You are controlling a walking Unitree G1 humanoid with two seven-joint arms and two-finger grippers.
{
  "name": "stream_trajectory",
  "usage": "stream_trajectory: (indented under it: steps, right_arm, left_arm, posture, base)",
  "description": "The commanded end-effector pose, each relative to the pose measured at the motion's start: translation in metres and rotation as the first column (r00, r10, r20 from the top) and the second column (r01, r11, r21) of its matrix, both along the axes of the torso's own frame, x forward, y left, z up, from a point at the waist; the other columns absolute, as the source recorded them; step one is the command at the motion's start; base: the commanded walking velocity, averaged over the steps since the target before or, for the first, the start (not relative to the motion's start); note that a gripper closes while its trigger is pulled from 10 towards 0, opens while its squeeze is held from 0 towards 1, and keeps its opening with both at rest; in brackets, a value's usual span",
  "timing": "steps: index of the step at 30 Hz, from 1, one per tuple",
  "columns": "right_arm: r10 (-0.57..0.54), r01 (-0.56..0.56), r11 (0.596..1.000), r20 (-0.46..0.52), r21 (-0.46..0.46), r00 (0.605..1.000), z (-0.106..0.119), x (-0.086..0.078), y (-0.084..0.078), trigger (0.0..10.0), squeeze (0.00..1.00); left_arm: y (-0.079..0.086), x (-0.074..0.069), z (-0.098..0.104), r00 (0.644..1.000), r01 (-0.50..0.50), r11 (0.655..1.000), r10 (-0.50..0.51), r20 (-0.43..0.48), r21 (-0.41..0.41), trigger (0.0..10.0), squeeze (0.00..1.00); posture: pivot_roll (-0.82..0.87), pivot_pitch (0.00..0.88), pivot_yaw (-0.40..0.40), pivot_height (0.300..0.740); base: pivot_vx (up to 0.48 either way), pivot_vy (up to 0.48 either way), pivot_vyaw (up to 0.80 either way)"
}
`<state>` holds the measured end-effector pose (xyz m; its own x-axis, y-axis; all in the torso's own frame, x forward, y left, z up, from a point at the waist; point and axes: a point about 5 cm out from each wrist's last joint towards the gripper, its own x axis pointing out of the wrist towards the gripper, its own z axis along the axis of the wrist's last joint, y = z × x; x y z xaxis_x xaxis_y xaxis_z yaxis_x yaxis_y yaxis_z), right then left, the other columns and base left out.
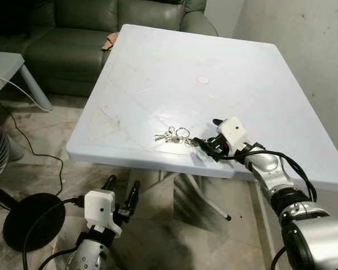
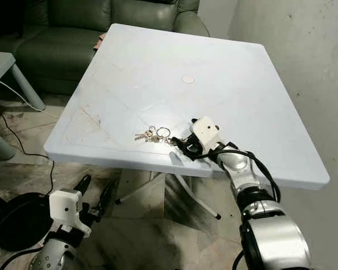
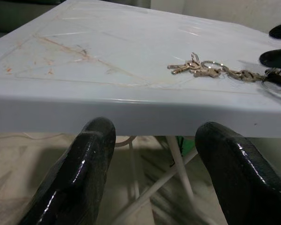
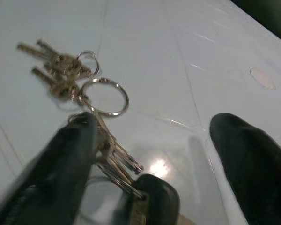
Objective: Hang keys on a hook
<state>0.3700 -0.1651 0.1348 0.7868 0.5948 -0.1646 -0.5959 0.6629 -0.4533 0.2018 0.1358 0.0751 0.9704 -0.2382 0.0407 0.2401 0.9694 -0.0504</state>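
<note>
The right arm [image 1: 281, 185] reaches up from the lower right over the near edge of the white table [image 1: 158, 67], wrist bent so its gripper [image 1: 208, 138] lies low on the tabletop, pointing toward the keys [image 1: 172, 135]. Its fingers [image 4: 253, 159] stand apart, one on each side of the near end of the bunch; in the right wrist view one finger overlaps a key, but whether it touches is hard to tell. The keys lie flat near the table's front edge, rings and chain strung out toward the gripper. A dark fob [image 4: 154, 199] at the near end is cut off by the frame.

The left arm is in front of the table, near the height of its top, with the left gripper [image 1: 121, 194] pointing forward toward the table's near edge, fingers [image 3: 79, 173] spread and holding nothing.

A green sofa [image 1: 73, 34] stands behind the table, and a black round base [image 1: 31, 219] with a cable sits on the floor at left.
</note>
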Motion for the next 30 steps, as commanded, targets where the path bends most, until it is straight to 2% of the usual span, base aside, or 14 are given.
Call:
stream_trajectory:
  steps: [1,8,9,10,13,15,20,21,22,23,24,25,30]
  right_arm:
    - [0.030,-0.029,0.999,0.004,-0.041,1.000,0.0037,0.0007,-0.0028,0.0,0.00]
    - [0.101,-0.102,0.993,-0.023,-0.052,0.995,0.0036,-0.0019,-0.0022,0.0,0.00]
    - [0.111,-0.112,0.992,-0.027,-0.049,0.994,0.0034,-0.0024,-0.0020,3.5,0.00]
    - [0.118,-0.119,0.992,-0.031,-0.049,0.993,0.0032,-0.0028,-0.0019,10.0,0.00]
    - [0.139,-0.139,0.990,-0.070,0.003,0.988,0.0020,-0.0038,-0.0020,10.0,0.00]
    - [0.135,-0.138,0.990,-0.057,-0.038,0.989,0.0006,-0.0044,-0.0026,10.0,0.00]
    - [0.141,-0.144,0.988,-0.067,-0.055,0.988,-0.0025,-0.0060,-0.0031,10.0,0.00]
    - [0.138,-0.142,0.988,-0.064,-0.062,0.988,-0.0027,-0.0060,-0.0033,9.3,0.00]
    - [0.134,-0.138,0.988,-0.060,-0.068,0.989,-0.0029,-0.0060,-0.0034,6.8,0.00]
    - [0.132,-0.135,0.988,-0.057,-0.071,0.990,-0.0032,-0.0061,-0.0035,1.4,0.00]
    - [0.132,-0.136,0.988,-0.058,-0.072,0.990,-0.0034,-0.0061,-0.0034,1.4,0.00]
    - [0.130,-0.134,0.988,-0.054,-0.075,0.990,-0.0034,-0.0061,-0.0034,0.0,0.00]
    - [0.128,-0.131,0.988,-0.049,-0.080,0.991,-0.0037,-0.0061,-0.0029,0.0,0.00]
  left_arm:
    - [-0.0009,-0.0007,0.0014,1.000,0.010,1.000,-0.010,-0.004,0.008,10.0,0.00]
    - [-0.0028,-0.0015,0.0021,1.000,0.012,1.000,-0.012,-0.010,0.006,10.0,0.00]
    - [-0.0030,-0.0015,0.0019,1.000,0.012,1.000,-0.012,-0.011,0.006,10.0,0.00]
    - [-0.0032,-0.0016,0.0019,1.000,0.012,1.000,-0.012,-0.012,0.006,10.0,0.00]
    - [-0.0037,-0.0019,0.0019,1.000,0.012,1.000,-0.012,-0.014,0.006,10.0,0.00]
    - [-0.0036,-0.0023,0.0017,1.000,0.011,1.000,-0.011,-0.016,0.004,10.0,0.00]
    - [-0.0039,-0.0023,0.0013,1.000,0.010,1.000,-0.009,-0.019,0.006,10.0,0.00]
    - [-0.0039,-0.0023,0.0014,1.000,0.010,1.000,-0.009,-0.019,0.006,10.0,0.00]
    - [-0.0039,-0.0024,0.0012,1.000,0.009,1.000,-0.009,-0.019,0.006,10.0,0.00]
    - [-0.0039,-0.0025,0.0011,1.000,0.009,1.000,-0.009,-0.020,0.005,10.0,0.00]
    - [-0.0039,-0.0025,0.0010,1.000,0.009,1.000,-0.009,-0.020,0.005,10.0,0.00]
    - [-0.0040,-0.0026,0.0010,1.000,0.009,1.000,-0.009,-0.020,0.006,10.0,0.00]
    - [-0.0046,-0.0027,0.0013,1.000,0.010,1.000,-0.010,-0.022,0.001,10.0,0.00]
  posture:
    - [0.02,0.144,-0.083,0.740]
    - [0.02,0.150,-0.085,0.740]
    - [0.02,0.150,-0.085,0.740]
    - [0.02,0.152,-0.085,0.740]
    - [0.02,0.152,-0.085,0.740]
    - [0.02,0.152,-0.085,0.740]
    - [0.02,0.152,-0.085,0.740]
    - [0.02,0.152,-0.085,0.740]
    - [0.02,0.151,-0.085,0.740]
    - [0.02,0.151,-0.085,0.740]
    - [0.02,0.151,-0.085,0.740]
    - [0.02,0.151,-0.085,0.740]
    - [0.02,0.153,-0.087,0.740]
  base:
    - [0.000,0.000,0.00]
    - [0.000,0.000,0.00]
    - [0.000,0.000,0.00]
    - [0.000,0.000,0.00]
    - [0.000,0.000,0.00]
    - [0.000,0.000,0.00]
    - [0.000,0.000,0.00]
    - [0.000,0.000,0.00]
    - [0.000,0.000,0.00]
    - [0.000,0.000,0.00]
    - [0.000,0.000,0.00]
    - [0.000,0.000,0.00]
    - [0.000,0.000,0.00]
